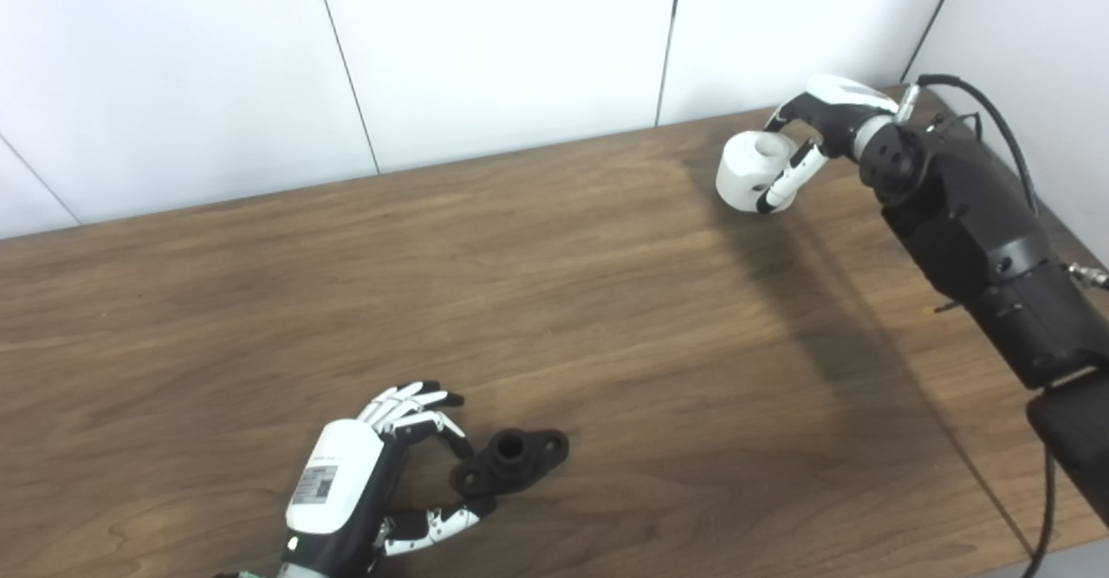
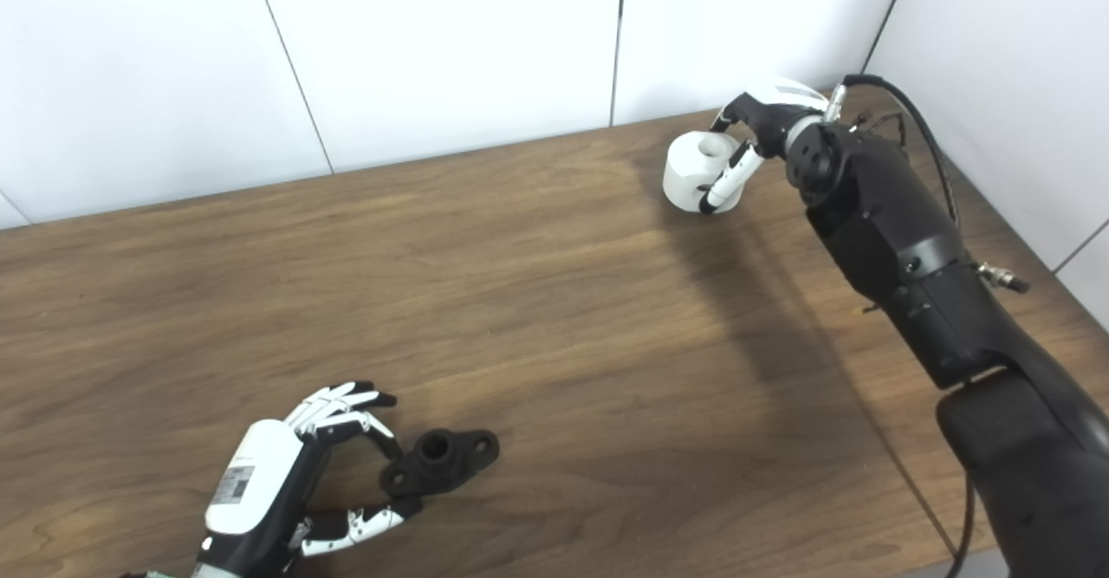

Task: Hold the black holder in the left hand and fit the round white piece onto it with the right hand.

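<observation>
At the near edge of the brown wood-grain table [image 1: 554, 301], toward seven o'clock, my left hand [image 1: 368, 474] lies beside the small black plastic holder [image 1: 511, 459], its fingers [image 1: 407, 405] curved over the holder's left end and its thumb [image 1: 437, 522] reaching in from below, the tips at or just short of that end lobe; whether they truly press it I cannot tell, and the hand is spread rather than clamped. The holder rests flat on the wood, a raised round collar with a bore facing straight up at its centre and a flat ear with a hole on each side. Its long axis, ear to ear, runs from about eight o'clock to two o'clock, the far ear pointing away from my left hand toward the table's middle. Well apart, at the far right corner near one o'clock, my right hand [image 1: 806, 140] is closed on the round white plastic piece [image 1: 749, 171], a stubby cylinder gripped from its right side with fingers across its front and over its top. The piece sits low over the table, tilted a little, its hollow open end turned up. My black right forearm [image 1: 970, 223] stretches back toward four o'clock, a dark cable [image 1: 1005, 127] looping over it.
</observation>
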`<state>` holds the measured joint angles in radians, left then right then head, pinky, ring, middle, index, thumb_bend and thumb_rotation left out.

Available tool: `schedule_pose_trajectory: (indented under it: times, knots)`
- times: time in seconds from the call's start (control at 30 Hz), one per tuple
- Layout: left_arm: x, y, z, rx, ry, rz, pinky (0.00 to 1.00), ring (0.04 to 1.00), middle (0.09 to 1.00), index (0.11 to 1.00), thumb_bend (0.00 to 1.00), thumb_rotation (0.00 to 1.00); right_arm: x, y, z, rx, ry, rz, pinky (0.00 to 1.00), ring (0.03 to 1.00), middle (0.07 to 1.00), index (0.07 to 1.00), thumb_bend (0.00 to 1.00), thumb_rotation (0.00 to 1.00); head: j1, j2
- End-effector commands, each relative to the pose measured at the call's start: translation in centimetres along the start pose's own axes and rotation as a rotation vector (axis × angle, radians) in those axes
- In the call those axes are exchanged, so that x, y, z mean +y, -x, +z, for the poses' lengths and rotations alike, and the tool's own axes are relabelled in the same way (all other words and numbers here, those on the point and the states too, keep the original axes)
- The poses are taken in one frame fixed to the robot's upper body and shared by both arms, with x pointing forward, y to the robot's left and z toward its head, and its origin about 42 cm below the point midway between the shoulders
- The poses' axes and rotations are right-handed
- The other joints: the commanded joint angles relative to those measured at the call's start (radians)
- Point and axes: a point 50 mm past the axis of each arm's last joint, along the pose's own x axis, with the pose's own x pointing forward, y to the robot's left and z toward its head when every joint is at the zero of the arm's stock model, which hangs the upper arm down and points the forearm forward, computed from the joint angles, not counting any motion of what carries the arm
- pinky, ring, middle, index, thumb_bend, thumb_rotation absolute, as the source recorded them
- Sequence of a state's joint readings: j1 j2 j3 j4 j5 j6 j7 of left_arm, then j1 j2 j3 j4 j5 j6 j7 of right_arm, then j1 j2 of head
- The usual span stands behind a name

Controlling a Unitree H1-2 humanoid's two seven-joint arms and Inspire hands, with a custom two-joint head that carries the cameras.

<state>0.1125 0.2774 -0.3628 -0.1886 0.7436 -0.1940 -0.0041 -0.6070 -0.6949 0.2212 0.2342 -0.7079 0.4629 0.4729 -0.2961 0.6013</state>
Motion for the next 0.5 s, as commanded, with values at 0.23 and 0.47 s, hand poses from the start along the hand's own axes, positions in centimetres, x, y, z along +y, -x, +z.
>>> schedule_pose_trajectory:
  times: [0.23,0.47]
  knots:
    - [-1.93,1.05,-0.91,0.100,0.007,-0.114,0.86,0.857,0.778,0.486,0.52,0.04,-3.96,0.21,0.49,-0.033,0.011,-0.111,0.94,1.000,0.887,0.646,0.85,0.19,0.008,0.002]
    - [-1.77,1.05,-0.86,0.108,0.000,-0.122,0.85,0.857,0.779,0.486,0.52,0.04,-3.67,0.16,0.73,-0.041,-0.001,-0.114,0.93,0.995,0.878,0.629,0.85,0.18,0.012,0.008]
